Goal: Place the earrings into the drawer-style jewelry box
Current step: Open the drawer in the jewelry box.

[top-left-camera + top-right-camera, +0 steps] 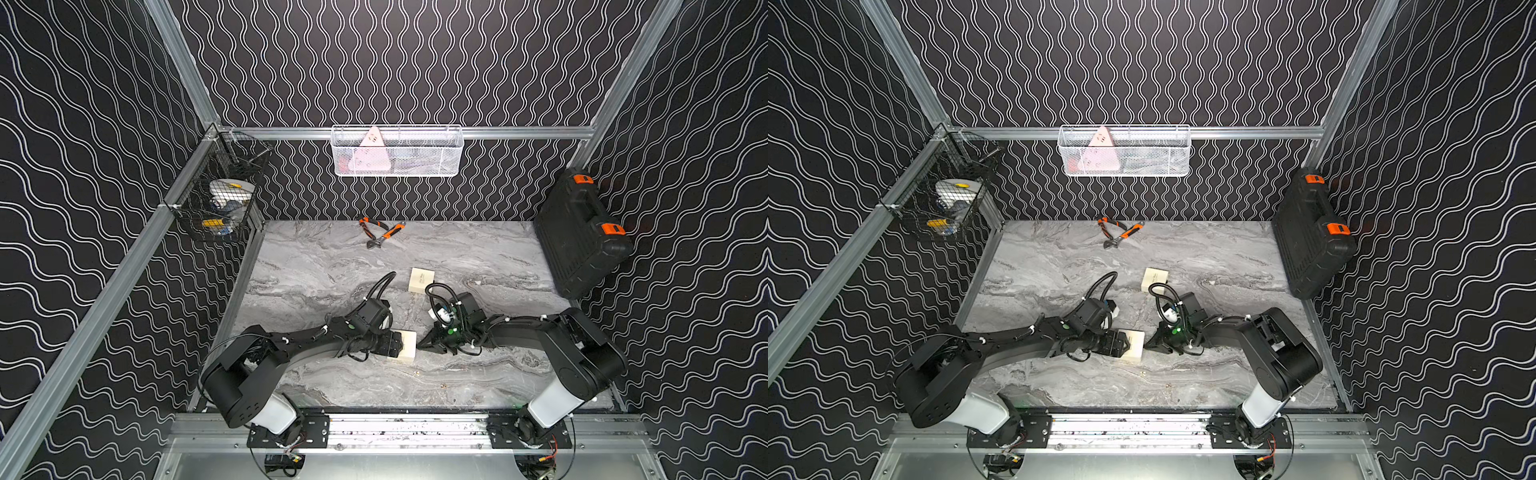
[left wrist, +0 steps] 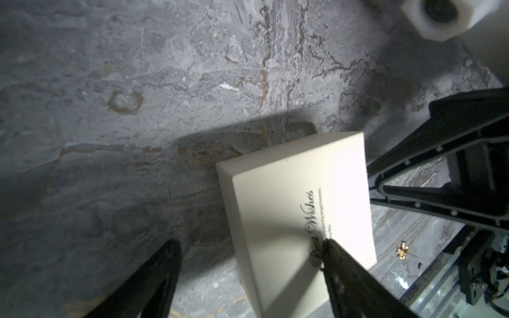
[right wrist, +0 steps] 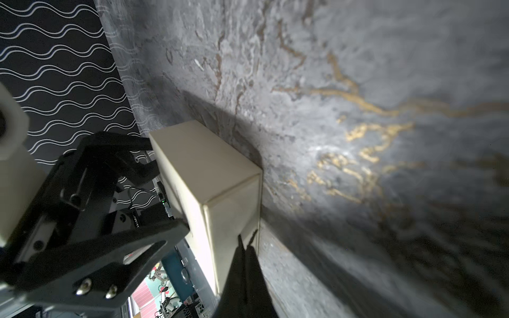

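Left gripper (image 2: 250, 243) jaws spread over the jewelry box (image 2: 297, 176), not clamping. Right gripper (image 3: 248, 239) jaws pressed together at its end face. An earring (image 2: 402, 249) lies on the table (image 2: 137, 82) nearby. Risk: the unbraced box slides and the drawer stays shut.

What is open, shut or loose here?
near box: drawer shut
left pincer: open, straddling near box
right pincer: shut, tips at near box's end
far box: shut, untouched
earring: loose, outside both boxes
tool case: shut, standing on edge
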